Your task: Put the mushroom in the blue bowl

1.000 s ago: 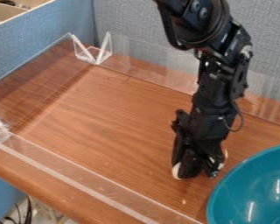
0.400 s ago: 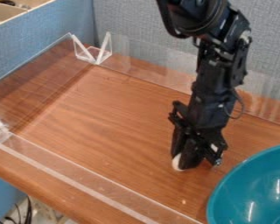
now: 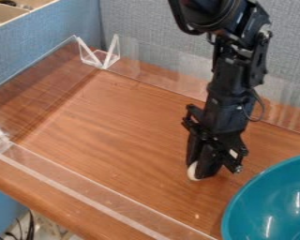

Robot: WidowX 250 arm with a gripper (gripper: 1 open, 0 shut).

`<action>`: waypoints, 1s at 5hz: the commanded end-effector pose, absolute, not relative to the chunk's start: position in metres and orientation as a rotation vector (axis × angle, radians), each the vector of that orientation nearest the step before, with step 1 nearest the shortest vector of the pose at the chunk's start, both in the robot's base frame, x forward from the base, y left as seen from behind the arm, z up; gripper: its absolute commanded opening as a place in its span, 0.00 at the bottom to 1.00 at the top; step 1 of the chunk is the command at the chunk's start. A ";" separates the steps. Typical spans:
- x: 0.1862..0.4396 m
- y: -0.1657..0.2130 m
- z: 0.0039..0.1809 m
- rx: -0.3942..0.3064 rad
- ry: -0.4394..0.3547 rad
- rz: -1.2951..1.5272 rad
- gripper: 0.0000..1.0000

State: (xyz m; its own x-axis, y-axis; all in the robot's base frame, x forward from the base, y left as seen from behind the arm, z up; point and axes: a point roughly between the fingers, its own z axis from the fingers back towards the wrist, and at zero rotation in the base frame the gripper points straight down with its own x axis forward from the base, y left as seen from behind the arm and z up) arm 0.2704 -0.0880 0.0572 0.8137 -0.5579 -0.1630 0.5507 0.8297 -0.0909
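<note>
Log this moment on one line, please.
gripper: low over the table, closed around the mushroom | blue bowl: right side of view, mushroom outside it | status: not yet placed

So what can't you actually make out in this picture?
- Mushroom: mostly hidden behind the pincer in the camera view; only a pale bit shows, so its cap can't be seen.
- Pincer tips: too dark and small to tell how they meet the mushroom.
- Blue bowl: cut off by the right and bottom edges.
- Robot arm: its upper part is cut off by the top edge.

bowl right on table, mushroom left of it.
</note>
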 end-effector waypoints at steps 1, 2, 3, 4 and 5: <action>0.282 -0.090 0.085 -0.049 0.081 -0.580 0.00; 0.282 -0.090 0.085 -0.054 0.078 -0.578 0.00; 0.282 -0.091 0.085 -0.059 0.074 -0.577 0.00; 0.282 -0.092 0.085 -0.064 0.071 -0.577 0.00; 0.281 -0.093 0.085 -0.069 0.068 -0.577 0.00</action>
